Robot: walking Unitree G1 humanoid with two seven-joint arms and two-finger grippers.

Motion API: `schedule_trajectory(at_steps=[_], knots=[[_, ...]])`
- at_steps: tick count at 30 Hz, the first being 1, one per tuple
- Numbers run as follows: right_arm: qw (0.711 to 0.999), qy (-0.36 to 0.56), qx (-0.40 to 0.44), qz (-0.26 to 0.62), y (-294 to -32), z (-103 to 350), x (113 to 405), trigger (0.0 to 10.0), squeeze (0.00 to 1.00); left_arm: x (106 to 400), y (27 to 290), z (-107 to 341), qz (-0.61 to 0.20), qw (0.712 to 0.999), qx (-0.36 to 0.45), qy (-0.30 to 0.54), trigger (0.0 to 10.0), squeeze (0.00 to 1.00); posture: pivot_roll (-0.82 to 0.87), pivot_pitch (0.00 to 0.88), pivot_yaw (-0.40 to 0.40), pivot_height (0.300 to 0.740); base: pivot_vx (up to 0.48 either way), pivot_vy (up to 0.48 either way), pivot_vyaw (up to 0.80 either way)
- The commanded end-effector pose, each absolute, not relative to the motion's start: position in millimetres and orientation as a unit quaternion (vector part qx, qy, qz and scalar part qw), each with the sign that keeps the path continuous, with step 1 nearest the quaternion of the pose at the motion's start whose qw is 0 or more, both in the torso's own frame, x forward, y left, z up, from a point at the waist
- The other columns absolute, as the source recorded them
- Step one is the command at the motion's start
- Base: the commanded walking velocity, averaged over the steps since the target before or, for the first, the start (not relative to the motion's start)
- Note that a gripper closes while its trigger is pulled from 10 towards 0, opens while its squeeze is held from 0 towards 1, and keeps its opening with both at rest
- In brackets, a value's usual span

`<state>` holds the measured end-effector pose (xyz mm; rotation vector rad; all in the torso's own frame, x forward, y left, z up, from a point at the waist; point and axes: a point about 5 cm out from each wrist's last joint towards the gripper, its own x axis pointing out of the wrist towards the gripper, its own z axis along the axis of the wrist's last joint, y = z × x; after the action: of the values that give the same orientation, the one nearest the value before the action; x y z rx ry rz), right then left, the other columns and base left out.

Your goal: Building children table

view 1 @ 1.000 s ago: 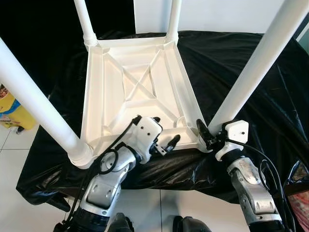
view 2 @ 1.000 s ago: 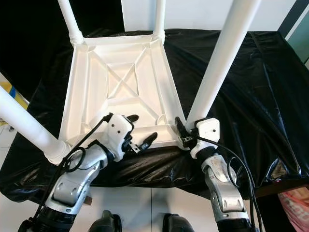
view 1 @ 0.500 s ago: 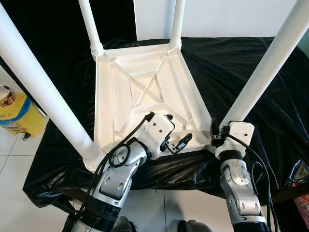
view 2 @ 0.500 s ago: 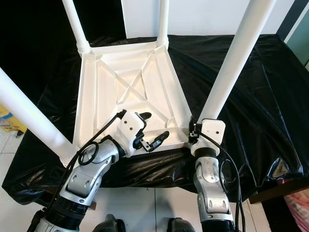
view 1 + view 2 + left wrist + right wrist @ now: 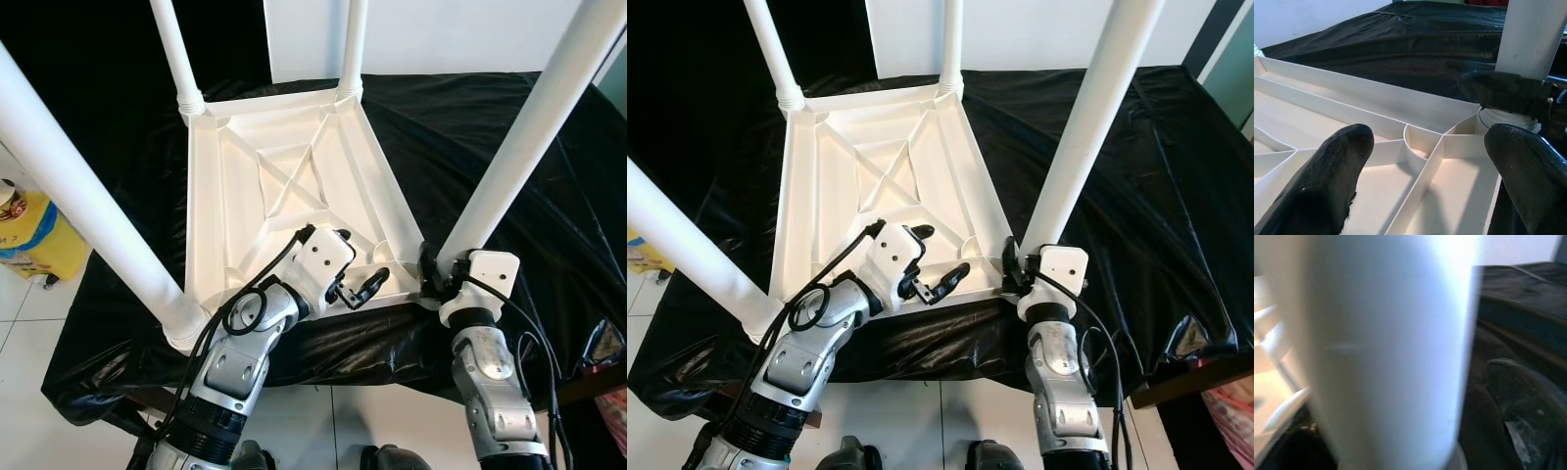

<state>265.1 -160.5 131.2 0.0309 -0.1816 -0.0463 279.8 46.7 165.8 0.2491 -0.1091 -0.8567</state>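
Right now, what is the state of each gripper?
Left gripper: open, holding nothing, over the tabletop.
Right gripper: around the leg; grip cannot be told.

Head views bright & sharp, even light from above w/ soft shadows in the ribs of the white table (image 5: pixel 284 186). Black sheet (image 5: pixel 490 127) shows shiny glare streaks; far left bkgd nearly black. Legs bulge toward frame edges, wide-angle distortion. Left wrist view: fingers (image 5: pixel 1327 181) close-up, out of focus. Right wrist view: leg (image 5: pixel 1391 342) badly blurred, washed out, prob. overexposed.
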Motion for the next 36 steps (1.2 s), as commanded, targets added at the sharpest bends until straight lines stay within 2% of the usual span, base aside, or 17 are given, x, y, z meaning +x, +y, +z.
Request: schedule_trajectory(at_steps=[1,4,5,6,7,8,9,11,13,14,20,33,34,35,36], knots=[[0.996,-0.089,0.017,-0.014,-160,130,264,10.0,1.00,282,51,162,-0.383,0.915,0.112,-0.050,10.0,0.00,-0.12,0.103,0.004,0.740,0.000,0.000,0.00],[0.996,-0.090,0.007,-0.004,-163,130,263,10.0,1.00,282,52,161,-0.381,0.916,0.114,-0.051,10.0,0.00,-0.12,0.099,0.000,0.740,0.000,0.000,0.00],[0.996,-0.087,0.001,0.023,-165,130,261,10.0,0.41,283,52,161,-0.379,0.917,0.114,-0.053,10.0,0.00,-0.14,0.091,-0.007,0.740,0.000,0.000,0.00],[0.996,-0.087,0.001,0.023,-165,130,261,10.0,0.41,283,52,161,-0.379,0.917,0.114,-0.053,10.0,0.00,-0.14,0.091,-0.007,0.740,0.000,0.000,0.00],[0.995,-0.085,-0.008,0.056,-167,130,259,10.0,0.00,284,50,161,-0.381,0.916,0.113,-0.052,10.0,0.00,-0.14,0.087,-0.011,0.740,0.000,0.000,0.00],[0.995,-0.085,-0.008,0.056,-167,130,259,10.0,0.00,284,50,161,-0.381,0.916,0.113,-0.052,10.0,0.00,-0.14,0.087,-0.011,0.740,0.000,0.000,0.00],[0.992,-0.082,-0.019,0.095,-169,130,257,10.0,0.00,284,49,160,-0.384,0.915,0.115,-0.052,10.0,0.00,-0.14,0.083,-0.015,0.740,0.000,0.000,0.00],[0.992,-0.082,-0.019,0.095,-169,130,257,10.0,0.00,284,49,160,-0.384,0.915,0.115,-0.052,10.0,0.00,-0.14,0.083,-0.015,0.740,0.000,0.000,0.00],[0.985,-0.072,-0.034,0.156,-171,131,259,10.0,0.00,281,47,157,-0.394,0.911,0.112,-0.048,10.0,0.00,-0.14,0.076,-0.022,0.740,0.000,0.000,0.00],[0.985,-0.072,-0.034,0.156,-171,131,259,10.0,0.00,281,47,157,-0.394,0.911,0.112,-0.048,10.0,0.00,-0.14,0.076,-0.022,0.740,0.000,0.000,0.00],[0.967,-0.073,-0.083,0.229,-173,136,275,10.0,0.00,266,48,149,-0.427,0.896,0.112,-0.034,10.0,0.00,-0.09,0.065,-0.031,0.740,0.000,0.000,0.00],[0.950,-0.041,-0.104,0.292,-170,123,287,10.0,0.00,260,49,146,-0.436,0.891,0.124,-0.027,10.0,0.00,-0.04,0.021,-0.037,0.740,0.000,0.000,0.00],[0.948,-0.035,-0.105,0.297,-171,120,288,4.4,0.00,260,49,145,-0.437,0.890,0.126,-0.027,10.0,0.00,-0.03,0.009,-0.038,0.740,0.000,0.000,0.00],[0.948,-0.030,-0.107,0.300,-171,116,287,0.0,0.00,260,49,146,-0.437,0.890,0.127,-0.027,10.0,0.00,-0.02,0.000,-0.041,0.740,0.000,0.000,0.00],[0.948,-0.030,-0.107,0.300,-171,116,287,0.0,0.00,260,49,146,-0.437,0.890,0.127,-0.027,10.0,0.00,-0.02,0.000,-0.041,0.740,0.000,0.000,0.00]])
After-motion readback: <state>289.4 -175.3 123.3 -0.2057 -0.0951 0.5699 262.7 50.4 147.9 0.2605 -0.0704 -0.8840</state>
